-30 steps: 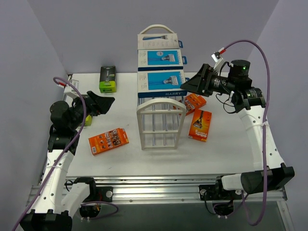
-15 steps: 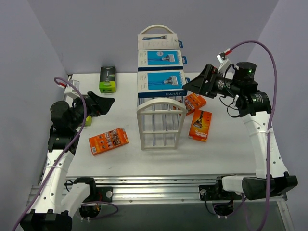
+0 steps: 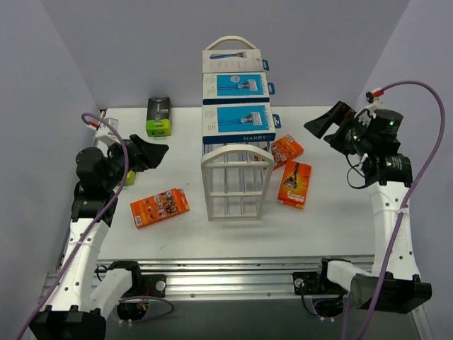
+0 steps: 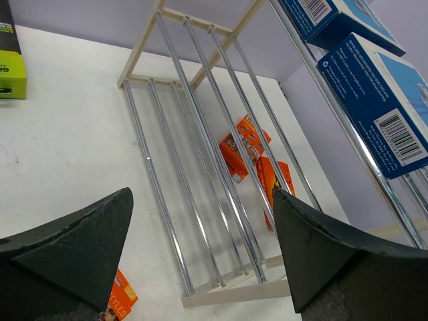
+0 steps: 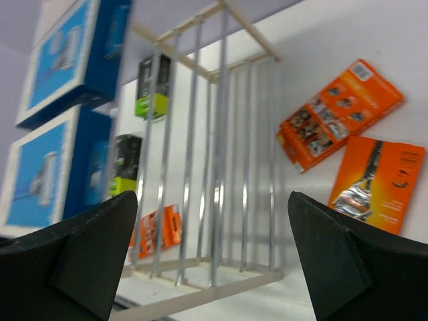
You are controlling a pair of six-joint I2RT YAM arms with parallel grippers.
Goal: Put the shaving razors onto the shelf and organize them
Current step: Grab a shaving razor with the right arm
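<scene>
Now, three blue HARRY'S boxes (image 3: 236,122) sit on the upper tiers of the cream shelf (image 3: 237,184); the lower tiers look free from the wrist views. Loose on the counter (image 3: 340,212): two orange razor boxes (image 3: 294,183) just right of the shelf foot, corners close together, touching or not I cannot tell. A third orange box (image 3: 159,207) lies to the shelf's left, and a black-and-lime box (image 3: 158,116) stands at the far left back.

Step in hand, as I judge it: fetch an orange box with the right arm. Best to take the nearer one, drop straight over it, pinch across its narrow width, and lift clear before swinging, so that the neighbour and the shelf bars aren't nudged. Slide it flat onto a free tier, like with like.

Right claw (image 3: 325,122) — spread wide, nothing in it, hanging above the counter right of the shelf. Left claw (image 3: 156,151) — likewise gaping and empty, aimed at the shelf's side.
</scene>
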